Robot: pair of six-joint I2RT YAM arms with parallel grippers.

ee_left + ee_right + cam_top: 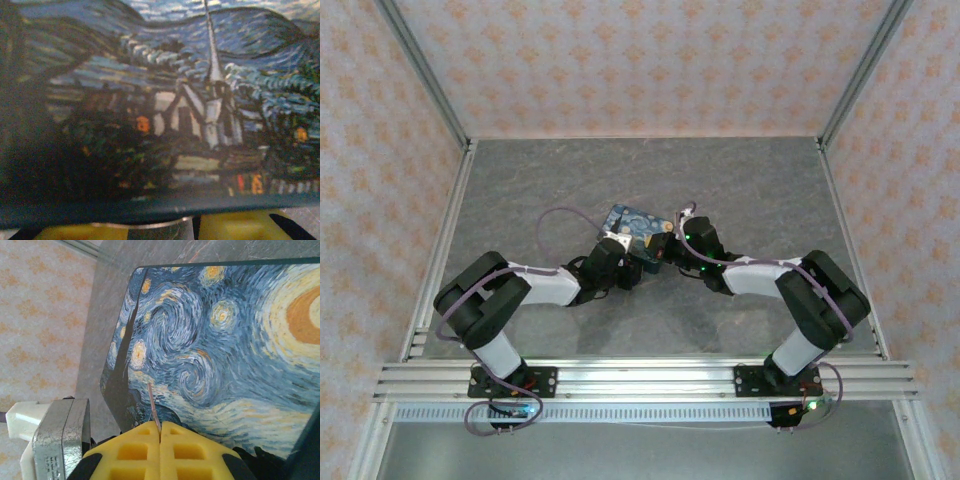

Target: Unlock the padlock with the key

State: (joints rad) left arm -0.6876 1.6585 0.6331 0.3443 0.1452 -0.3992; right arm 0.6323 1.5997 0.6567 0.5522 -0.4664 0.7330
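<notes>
The blue night-sky-painted box (638,222) lies mid-table with both grippers at its near side. In the left wrist view the box's painted side (175,100) is very close. Below it a grey metal piece with a silvery rim, the padlock (155,231), sits between my left gripper's (162,227) yellow pads (235,227). My left gripper (618,252) is part open, not yet shut on it. My right gripper (160,429) is shut on the key (153,402), a thin blade seen edge-on that sticks out toward the box lid (225,340). From above, the right gripper (670,247) is at the box's right corner.
A silvery metal block (60,440) with a white part (20,420) stands just left of my right gripper. Grey table (740,190) lies around the box, bounded by aluminium rails (640,378) in front and patterned walls (640,60).
</notes>
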